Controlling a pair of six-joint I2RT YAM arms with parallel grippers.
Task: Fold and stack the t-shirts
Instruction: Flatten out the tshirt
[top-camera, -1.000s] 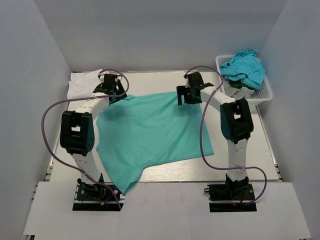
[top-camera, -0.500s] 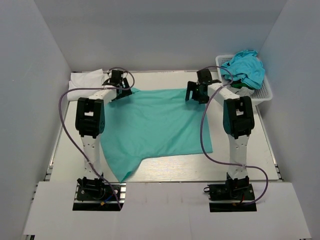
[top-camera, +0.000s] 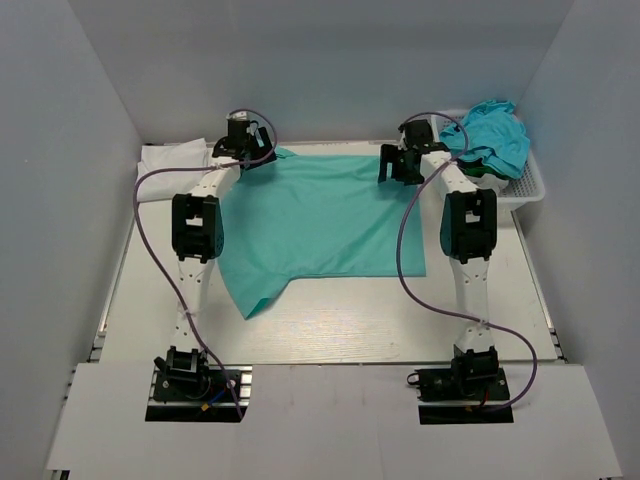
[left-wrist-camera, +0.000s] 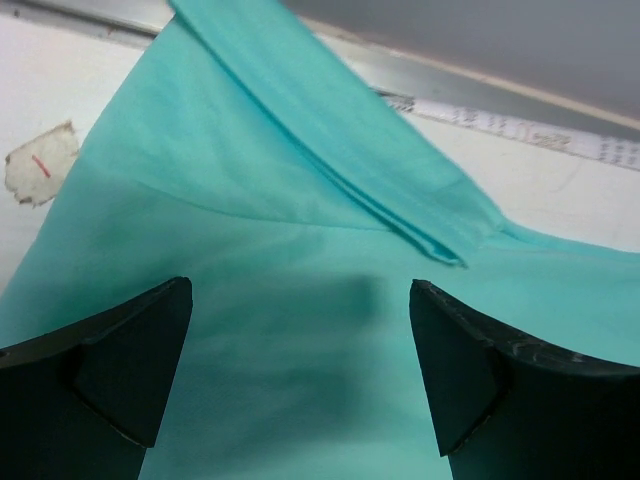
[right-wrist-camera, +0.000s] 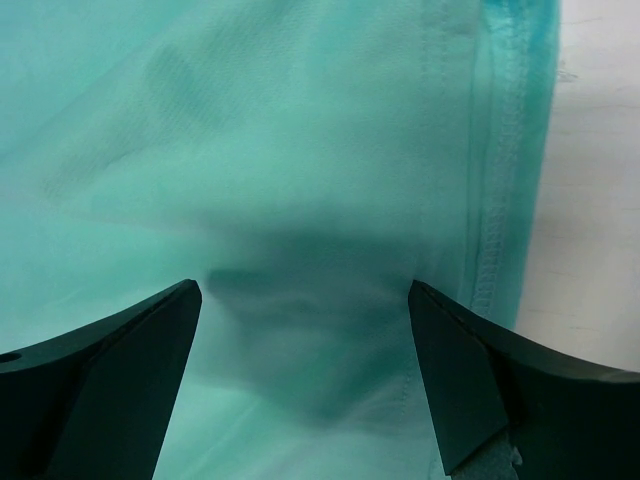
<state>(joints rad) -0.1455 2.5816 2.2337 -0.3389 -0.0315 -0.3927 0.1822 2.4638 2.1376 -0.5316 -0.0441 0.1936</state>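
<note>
The mint sea-green t-shirt (top-camera: 320, 220) lies spread flat on the table, one sleeve pointing to the near left. My left gripper (top-camera: 248, 152) is over its far left corner and my right gripper (top-camera: 392, 168) over its far right corner. In the left wrist view the gripper (left-wrist-camera: 300, 370) is open with the mint cloth (left-wrist-camera: 300, 200) and a fold under it. In the right wrist view the gripper (right-wrist-camera: 305, 370) is open over the cloth (right-wrist-camera: 300, 150) beside its stitched hem. A white t-shirt (top-camera: 170, 160) lies at the far left. Turquoise t-shirts (top-camera: 490, 135) are heaped in the basket.
The white lattice basket (top-camera: 530, 185) stands at the far right corner against the wall. Grey walls close in the table on the left, back and right. The arms' purple cables hang over the table's sides.
Both arms have stretched toward the back wall and drawn the mint shirt away from the near edge. The shirt now lies flatter and farther back.
</note>
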